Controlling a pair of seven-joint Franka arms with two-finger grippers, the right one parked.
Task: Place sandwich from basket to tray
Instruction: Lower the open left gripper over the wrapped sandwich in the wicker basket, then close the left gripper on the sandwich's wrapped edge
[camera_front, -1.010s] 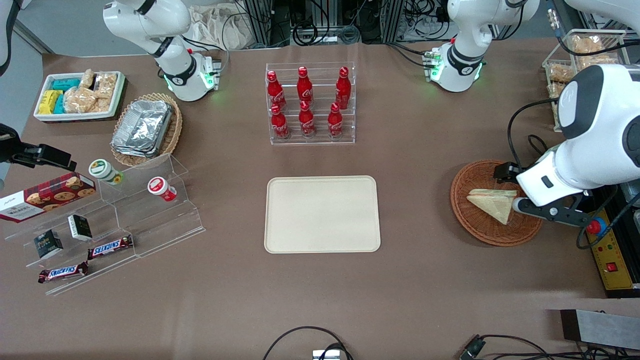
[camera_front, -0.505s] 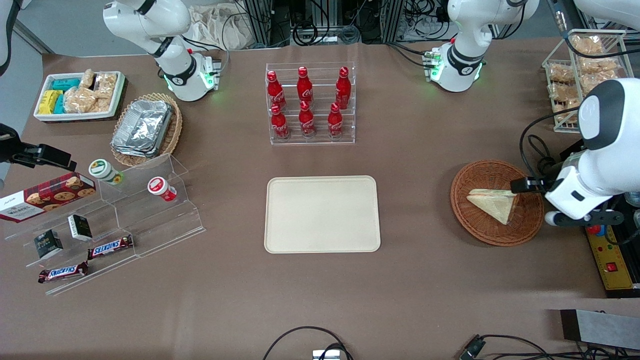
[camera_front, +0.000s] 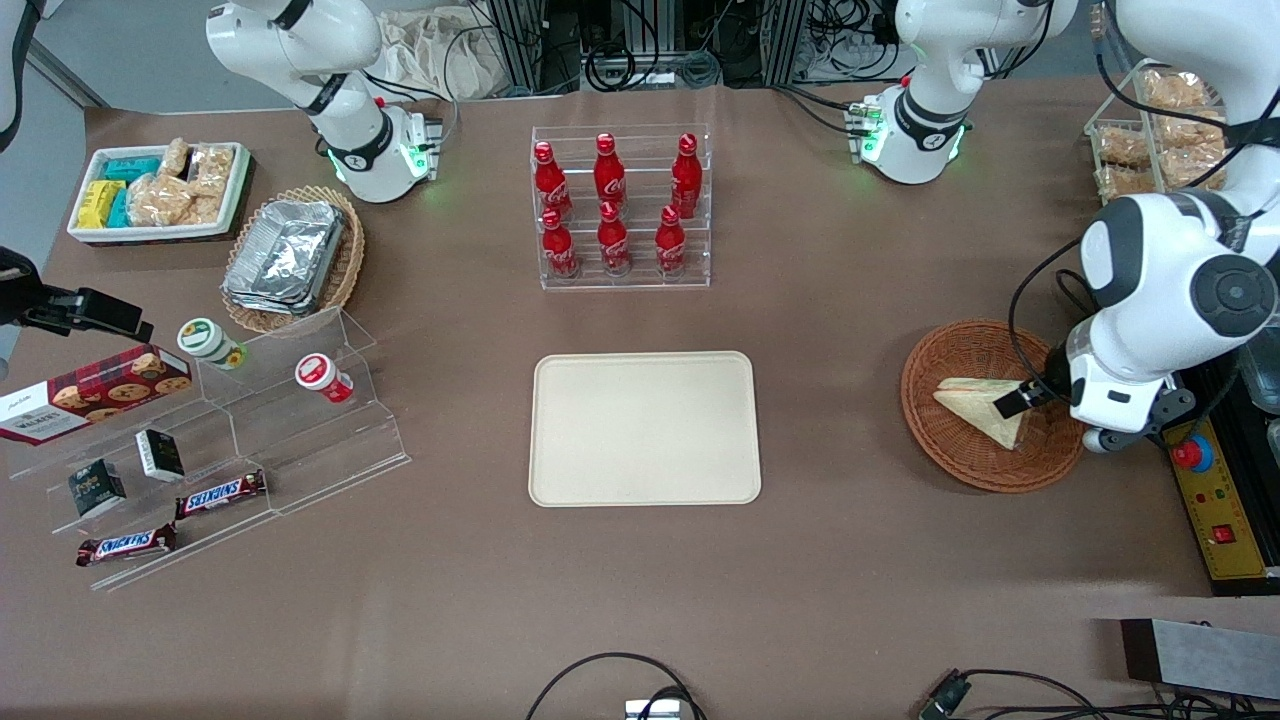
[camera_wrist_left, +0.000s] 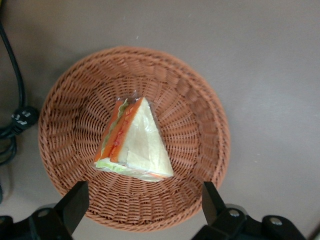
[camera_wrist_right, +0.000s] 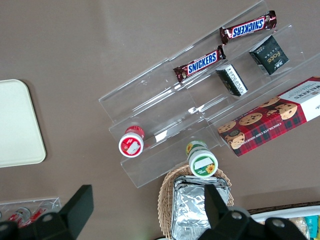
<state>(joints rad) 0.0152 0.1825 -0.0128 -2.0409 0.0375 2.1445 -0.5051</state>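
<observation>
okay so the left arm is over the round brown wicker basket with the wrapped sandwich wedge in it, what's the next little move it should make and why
Probably lower straight down and close on the sandwich. The left arm's gripper is open above the round reddish-brown wicker basket, its fingers spread wider than the triangular white-bread sandwich in clear wrap, which lies flat, untouched. The beige rectangular tray holds nothing yet.

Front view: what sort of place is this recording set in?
Likely a robotics lab staged as a snack counter: cola bottles in a clear rack, Snickers bars on acrylic steps, and the open gripper above the basket.
</observation>
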